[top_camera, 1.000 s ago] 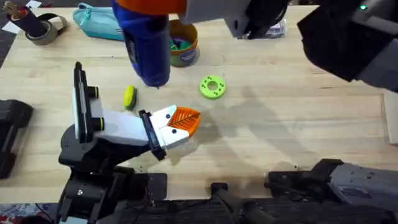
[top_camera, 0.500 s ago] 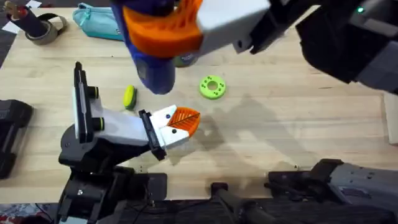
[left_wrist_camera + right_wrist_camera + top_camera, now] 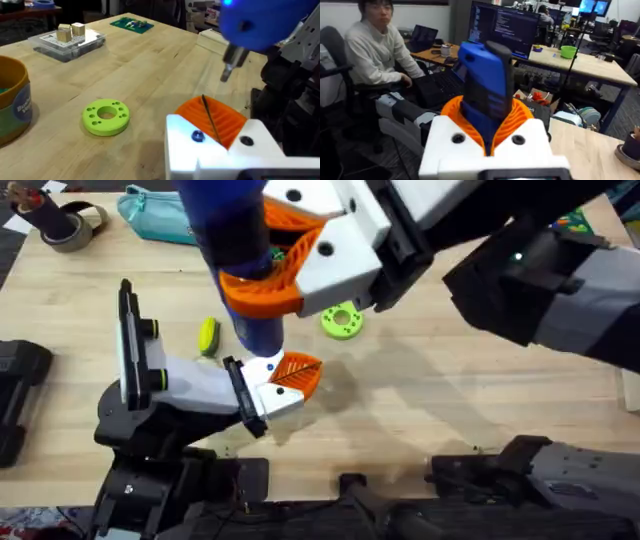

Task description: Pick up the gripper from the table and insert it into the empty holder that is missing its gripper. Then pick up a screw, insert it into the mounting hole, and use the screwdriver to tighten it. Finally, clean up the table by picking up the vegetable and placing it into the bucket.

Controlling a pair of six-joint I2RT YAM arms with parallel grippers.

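My right gripper (image 3: 266,266) reaches in from the right, shut on the blue screwdriver (image 3: 232,225), which stands upright. Its pale tip (image 3: 227,75) hangs just above the white holder (image 3: 268,385) at the end of my left arm, apart from it. A blue screw head (image 3: 197,135) sits in the holder's face beside a dark hole. The orange ribbed gripper (image 3: 298,374) sticks out of the holder, its halves pressed together. The yellow-green vegetable (image 3: 207,335) lies on the table (image 3: 450,380) left of the tip. The bucket (image 3: 12,107) stands behind, mostly covered from overhead.
A lime-green disc (image 3: 342,320) lies right of the screwdriver. At the back left are a teal pouch (image 3: 155,215) and a tape roll (image 3: 70,225). A clear box with wooden cubes (image 3: 67,40) sits farther off. The table's right half is mostly bare wood, with a green board at the back and a pale box at the edge.
My right arm has swung in and come down, carrying the screwdriver toward me. Its tip has moved from near the vegetable to just over the holder. The left arm has stayed put.
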